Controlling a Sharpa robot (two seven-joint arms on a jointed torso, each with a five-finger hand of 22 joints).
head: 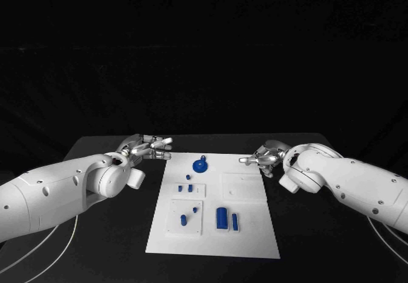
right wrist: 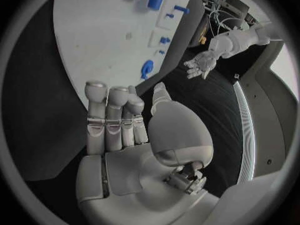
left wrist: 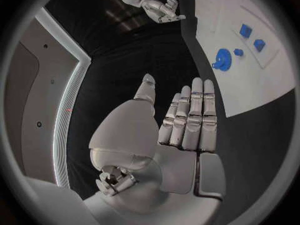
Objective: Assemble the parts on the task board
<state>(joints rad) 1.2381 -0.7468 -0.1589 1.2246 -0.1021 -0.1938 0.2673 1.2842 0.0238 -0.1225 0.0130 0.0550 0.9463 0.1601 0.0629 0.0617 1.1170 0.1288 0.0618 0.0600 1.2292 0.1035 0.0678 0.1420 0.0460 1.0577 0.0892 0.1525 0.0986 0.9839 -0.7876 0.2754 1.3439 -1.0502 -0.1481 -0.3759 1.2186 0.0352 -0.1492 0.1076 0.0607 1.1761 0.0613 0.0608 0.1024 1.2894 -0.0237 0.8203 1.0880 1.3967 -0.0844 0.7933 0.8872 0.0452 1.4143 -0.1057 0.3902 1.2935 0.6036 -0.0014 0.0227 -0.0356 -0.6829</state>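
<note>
The white task board (head: pixel 246 236) lies in the middle of the black table. A round blue part (head: pixel 200 165) sits near its far edge, small blue pieces (head: pixel 186 188) lie at mid-left, and taller blue parts (head: pixel 223 217) stand toward the near end. My left hand (head: pixel 150 147) hovers off the board's far left corner, fingers straight and apart, holding nothing. My right hand (head: pixel 263 157) hangs beside the far right corner, also empty. The left wrist view shows my left hand (left wrist: pixel 181 122) flat, with the round blue part (left wrist: pixel 222 59) on the board (left wrist: pixel 262 90). My right hand (right wrist: pixel 119 120) is partly curled.
Black tabletop (head: pixel 111 236) surrounds the board on all sides. Thin pale cables (head: pixel 51 247) curve along the near left and near right of the table. The board carries raised white sub-plates (head: pixel 240 184) on both halves.
</note>
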